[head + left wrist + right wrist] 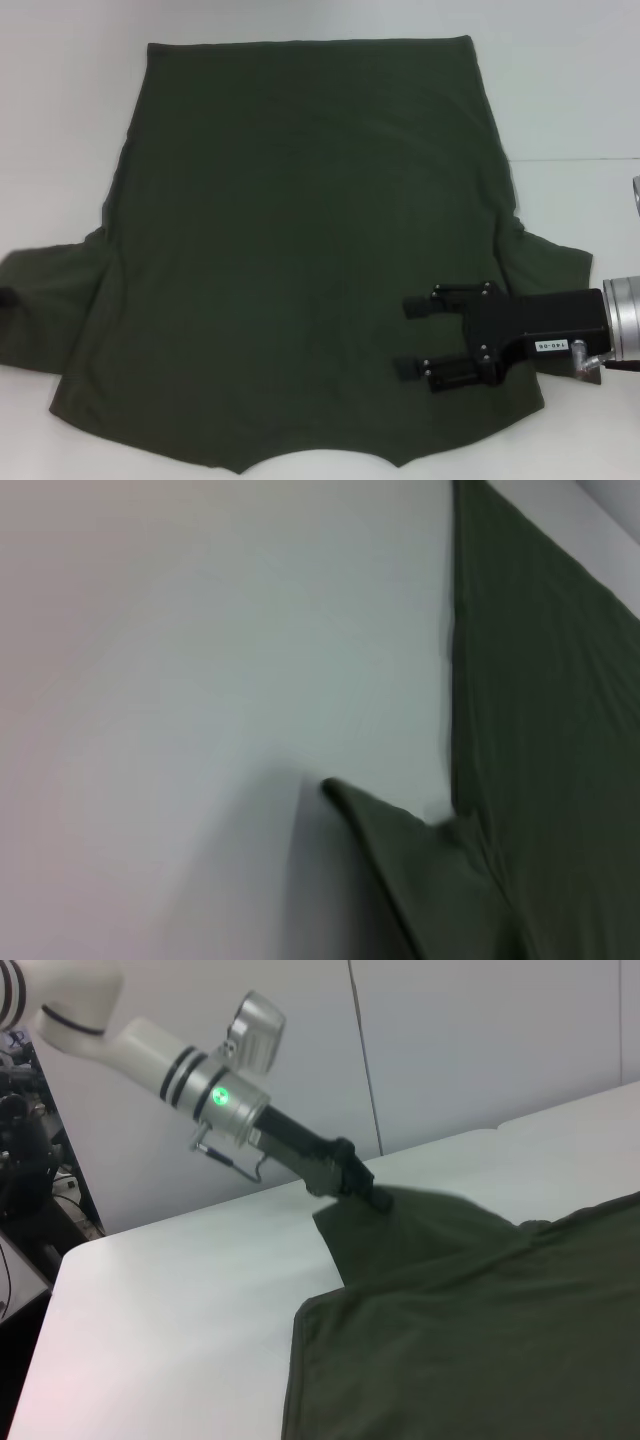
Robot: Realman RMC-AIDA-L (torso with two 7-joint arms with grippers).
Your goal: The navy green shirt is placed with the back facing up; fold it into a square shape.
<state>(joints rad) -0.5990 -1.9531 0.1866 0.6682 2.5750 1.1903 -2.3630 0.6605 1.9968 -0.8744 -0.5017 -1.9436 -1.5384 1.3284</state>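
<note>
Across the middle of the white table (60, 120) the navy green shirt (300, 250) lies spread flat and nearly smooth, its straight hem toward the far edge, its collar cut-out at the near edge, and one short sleeve reaching out toward each side edge. Nothing is folded over yet, so by my reading the first fold is only being set up. The right gripper (418, 338) hovers low over the shirt's near right part, just inside the right sleeve, its two black fingers (420, 305) spread wide apart with nothing between them; it points inward across the cloth, which suits a reach for fabric near the shoulder before drawing that side over. The left gripper (372, 1198) sits at the tip of the left sleeve near the table's left edge, as the right wrist view shows, nose down on the cloth, which looks slightly raised there; whether it is clamped on the sleeve I cannot tell. Placed at both sleeves, the arms seem poised to bring the sides toward the middle. The table is plain, matte and white, with a faint seam running to its right edge. Behind it stands a pale panelled wall (480, 1050), and dark clutter with cables (25, 1160) shows beyond the table's left end.
</note>
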